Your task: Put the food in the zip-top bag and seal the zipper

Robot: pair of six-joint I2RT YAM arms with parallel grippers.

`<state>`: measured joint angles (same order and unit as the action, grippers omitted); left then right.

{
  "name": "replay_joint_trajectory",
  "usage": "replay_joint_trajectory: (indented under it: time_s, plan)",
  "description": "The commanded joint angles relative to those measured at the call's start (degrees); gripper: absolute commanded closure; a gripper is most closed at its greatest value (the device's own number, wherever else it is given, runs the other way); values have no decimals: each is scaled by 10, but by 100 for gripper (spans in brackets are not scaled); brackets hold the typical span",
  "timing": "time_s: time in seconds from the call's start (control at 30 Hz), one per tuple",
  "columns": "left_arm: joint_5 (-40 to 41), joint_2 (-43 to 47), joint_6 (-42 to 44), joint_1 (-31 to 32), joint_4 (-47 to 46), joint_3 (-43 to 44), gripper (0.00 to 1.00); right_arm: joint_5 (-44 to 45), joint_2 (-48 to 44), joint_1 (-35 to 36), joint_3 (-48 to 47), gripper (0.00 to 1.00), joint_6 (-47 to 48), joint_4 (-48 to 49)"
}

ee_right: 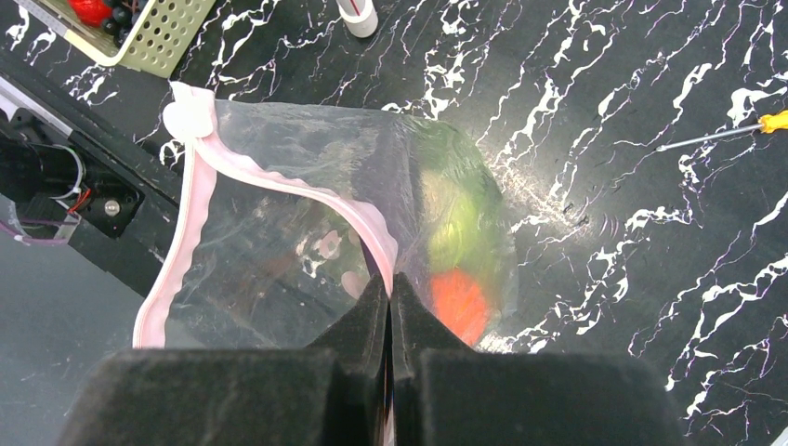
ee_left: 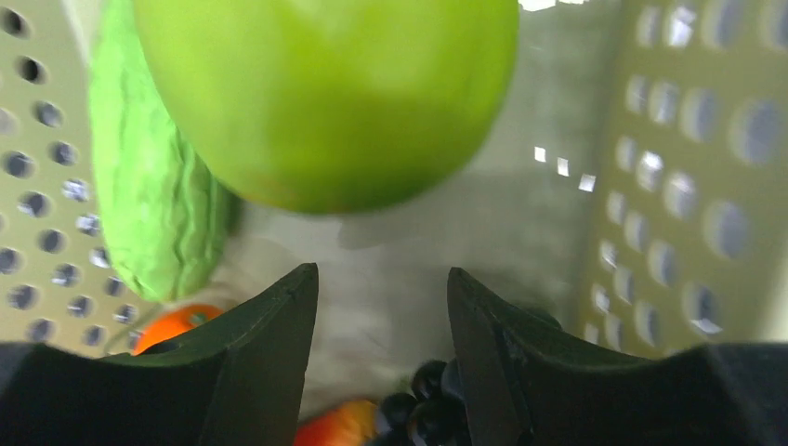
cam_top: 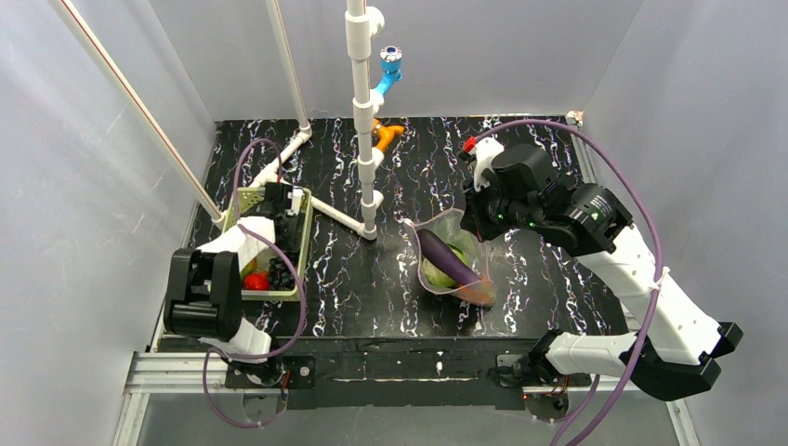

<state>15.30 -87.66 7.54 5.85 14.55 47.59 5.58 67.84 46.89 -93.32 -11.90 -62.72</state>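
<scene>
The basket [cam_top: 246, 195] is pale green plastic, its walls [ee_left: 688, 186] pierced with rows of round holes. The left claw [ee_left: 381, 316] is inside it. Its two dark, wedge-shaped fingers [ee_left: 269, 372] stand about halfway apart, with mostly the basket floor showing between them.

Just past the tips is a smooth, glossy green fruit [ee_left: 325, 93], round and large in the left wrist view. Against the wall beside it leans a matte green cucumber [ee_left: 153, 186] with a bumpy, ridged skin. Under the fingers lie a cluster of shiny black grapes [ee_left: 423, 409], an orange piece [ee_left: 167, 325] and a red-orange piece [ee_left: 339, 427].

The bag [cam_top: 437, 228] lies on the worktop [cam_top: 372, 279], black with white marbling, well to the right of the basket. It is clear, crinkled film [ee_right: 279, 186], and its mouth gapes toward the basket side. The zipper [ee_right: 186, 214] is a narrow pale pink strip that runs in a wavy line around the open mouth, with a small pale slider at one end.

The right claw [ee_right: 390, 297] is closed tight, its black foam-faced fingers pinching one lip of the zipper on the side of the bag away from the basket.

Inside the bag are a long, smooth purple piece [cam_top: 446, 255], a green lump [ee_right: 460, 223] and an orange-red one [ee_right: 460, 302], the last two blurred by the film.
</scene>
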Motion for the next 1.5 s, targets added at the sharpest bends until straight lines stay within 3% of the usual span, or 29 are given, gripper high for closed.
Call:
replay_joint_trajectory:
  time_s: [0.0, 0.1, 0.27, 0.43, 0.57, 0.77, 1.17, 1.47]
  plan:
    - [-150, 83, -78, 1, 77, -22, 47, -2, -24, -2, -11, 99, 0, 29]
    - [-217, 131, -113, 1, 78, -41, 46, -4, -27, -2, -8, 99, 3, 30]
    - [-244, 218, -133, 4, 87, -61, 44, -11, -35, -2, 2, 99, 1, 36]
    - [-134, 276, -82, 4, 97, -46, 36, -18, -41, -2, 11, 99, -2, 41]
    - [20, 221, 16, 3, 87, -20, 31, -25, -41, -2, 8, 99, -2, 40]
    - [82, 139, 82, 2, 23, 7, 26, -34, -37, -2, -3, 99, -4, 31]
    - [110, 54, 155, -5, -107, -29, 25, -39, -25, -2, -16, 99, -9, 19]
    - [119, -11, 148, -13, -141, -44, 38, -42, -9, -2, -42, 99, -13, 10]
